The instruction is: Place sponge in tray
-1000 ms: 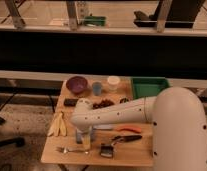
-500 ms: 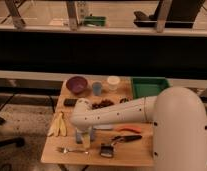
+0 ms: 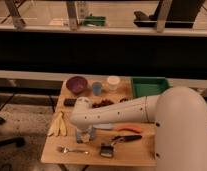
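The end effector (image 3: 85,134) hangs at the tip of the big white arm (image 3: 122,111) and points straight down at the front left part of the wooden desk (image 3: 137,152). It is very low, right at the desk top. I cannot tell if it is apart or together, but there is a pale thing between its fingers. I cannot say for sure which thing is the sponge. A small block (image 3: 105,150), dark with a pale top, lies near the front edge just to the right of the end effector. The green tray (image 3: 149,86) sits far away at the back right corner, and I see nothing in it. A fork (image 3: 72,149) lies near the front edge, to the left of the block. A yellow thing (image 3: 58,125) lies at the left edge. At the back stand a purple bowl (image 3: 77,84), a blue cup (image 3: 97,88) and a white cup (image 3: 113,82). A tool with an orange handle (image 3: 128,128) lies under the arm.
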`<state>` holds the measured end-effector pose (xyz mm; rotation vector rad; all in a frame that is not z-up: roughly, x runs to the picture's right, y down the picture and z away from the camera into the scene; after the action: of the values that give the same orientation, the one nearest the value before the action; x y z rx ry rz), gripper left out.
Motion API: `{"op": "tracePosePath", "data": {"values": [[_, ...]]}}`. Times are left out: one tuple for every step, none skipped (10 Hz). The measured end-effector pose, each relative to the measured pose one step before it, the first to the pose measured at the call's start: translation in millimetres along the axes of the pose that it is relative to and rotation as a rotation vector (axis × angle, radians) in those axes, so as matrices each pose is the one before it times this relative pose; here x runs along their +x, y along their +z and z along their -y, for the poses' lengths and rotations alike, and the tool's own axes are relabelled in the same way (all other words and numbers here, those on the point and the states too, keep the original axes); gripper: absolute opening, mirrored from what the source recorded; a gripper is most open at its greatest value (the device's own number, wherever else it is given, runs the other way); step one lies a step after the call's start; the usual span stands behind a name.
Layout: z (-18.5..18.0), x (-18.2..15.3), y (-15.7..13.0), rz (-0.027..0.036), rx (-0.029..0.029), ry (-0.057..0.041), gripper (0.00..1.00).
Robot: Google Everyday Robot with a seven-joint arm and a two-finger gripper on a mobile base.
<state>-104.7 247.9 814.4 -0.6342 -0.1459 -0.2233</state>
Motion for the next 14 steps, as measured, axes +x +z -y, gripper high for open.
{"op": "tracePosePath", "data": {"values": [[0.58, 0.05, -0.29, -0.00079, 0.00369, -0.00268, 0.0], [-3.76, -1.55, -3.6, 0.00925, 0.00941, -0.01236, 0.0], [-2.33, -2.27, -5.05, 0.01105, 0.01222, -0.00932, 0.0], [-2.64, -4.66, -7.88, 0.01637, 0.01662, -0.01792, 0.0], [0.31, -3.71, -5.41, 0.00712, 0.00921, -0.01567, 0.0], [-1.34, -4.46, -9.18, 0.02231, 0.00321, -0.02028, 0.0], [0.1, -0.61, -7.28, 0.02636, 0.00456, -0.01694, 0.0], [3.59, 5.55, -6.75, 0.02, 0.00415, -0.01992, 0.0], [2.84, 10.63, -8.04, 0.00673, 0.00254, -0.00493, 0.0], [3.55, 15.97, -11.18, -0.00131, 0.00065, 0.00092, 0.0], [3.11, 22.28, -7.95, -0.00988, -0.00406, 0.0092, 0.0], [2.59, 29.49, -7.92, -0.01712, -0.00858, 0.01641, 0.0], [4.63, 22.43, -6.19, -0.00978, 0.00293, 0.01628, 0.0], [5.14, 32.0, -8.22, -0.02472, -0.00327, 0.02218, 0.0]]}}
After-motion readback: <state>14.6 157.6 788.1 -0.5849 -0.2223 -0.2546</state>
